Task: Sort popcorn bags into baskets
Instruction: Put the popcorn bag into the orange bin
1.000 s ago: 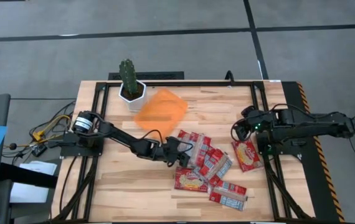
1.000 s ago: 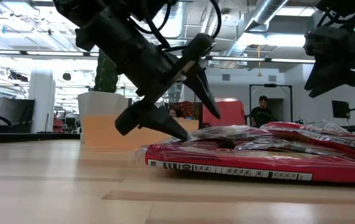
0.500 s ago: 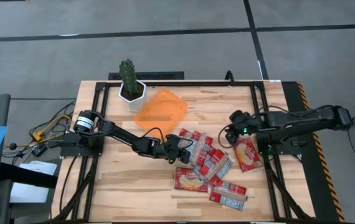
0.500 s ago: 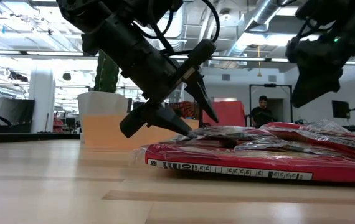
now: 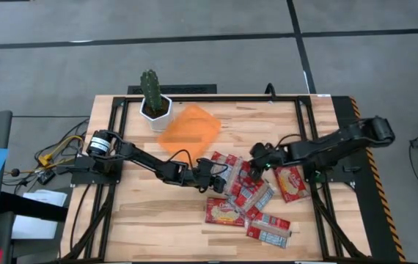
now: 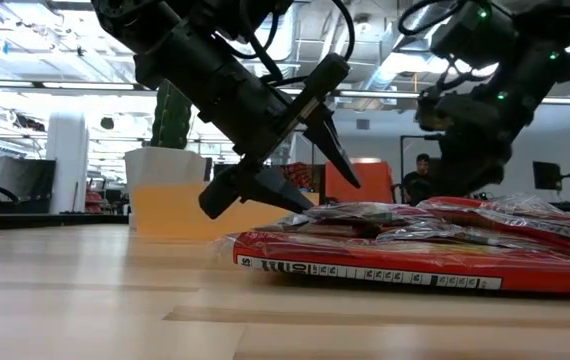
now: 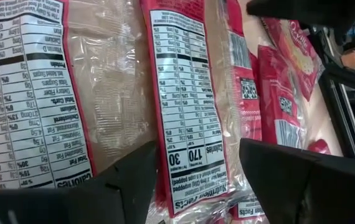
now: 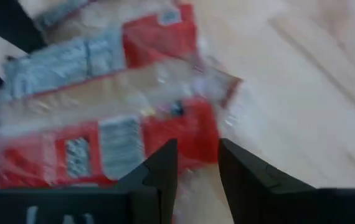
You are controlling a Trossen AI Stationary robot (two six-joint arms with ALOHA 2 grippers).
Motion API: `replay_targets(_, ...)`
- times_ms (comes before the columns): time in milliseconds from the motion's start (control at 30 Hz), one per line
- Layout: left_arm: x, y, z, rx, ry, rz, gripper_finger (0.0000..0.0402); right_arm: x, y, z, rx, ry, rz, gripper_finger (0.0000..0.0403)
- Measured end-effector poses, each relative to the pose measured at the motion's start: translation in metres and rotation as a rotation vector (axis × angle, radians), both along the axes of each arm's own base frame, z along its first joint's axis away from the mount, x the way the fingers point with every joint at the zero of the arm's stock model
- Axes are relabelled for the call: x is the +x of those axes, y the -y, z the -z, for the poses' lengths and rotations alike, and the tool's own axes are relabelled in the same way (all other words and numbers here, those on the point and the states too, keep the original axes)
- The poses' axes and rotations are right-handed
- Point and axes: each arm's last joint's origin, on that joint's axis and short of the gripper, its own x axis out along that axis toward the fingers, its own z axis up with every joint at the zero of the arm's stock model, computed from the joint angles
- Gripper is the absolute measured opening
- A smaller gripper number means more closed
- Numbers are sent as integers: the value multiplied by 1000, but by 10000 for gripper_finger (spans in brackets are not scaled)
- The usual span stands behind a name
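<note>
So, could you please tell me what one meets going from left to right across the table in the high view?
Cactus in its white pot → orange tray → left gripper, open at the pile's edge → heap of popcorn bags → right gripper above the heap → single popcorn bag lying apart on the right.

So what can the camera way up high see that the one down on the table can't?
Only the high view shows the whole wooden table, the orange basket lying flat and empty, and the popcorn bags spread out, with one bag off by itself. Only the low view shows the room behind, with a person far off, and the bags stacked edge-on. Both show the cactus pot, the open left gripper at the pile's edge, and the right gripper over the pile.
</note>
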Motion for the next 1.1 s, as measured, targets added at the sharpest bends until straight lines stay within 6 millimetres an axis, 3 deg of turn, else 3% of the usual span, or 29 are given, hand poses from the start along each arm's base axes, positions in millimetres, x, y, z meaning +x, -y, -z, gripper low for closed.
replay_targets(367, 1, 0, -1, 1, 10, 13, 178, 30, -9, 5, 81, 208, -130, 116)
replay_targets(500, 0, 0, -1, 5, 6, 9, 158, 26, -8, 5, 79, 180, -116, 116)
replay_targets(633, 0, 0, -1, 10, 7, 0, 152, 10, -2, -2, 31, 94, -6, 109)
replay_targets(833, 0, -3, 0, 7, 5, -20, 176, -19, 9, 3, -97, -139, 189, 87)
replay_targets(1100, 1, -3, 0, 0, 4, -17, 223, 2, 11, 30, -56, -167, 95, 73)
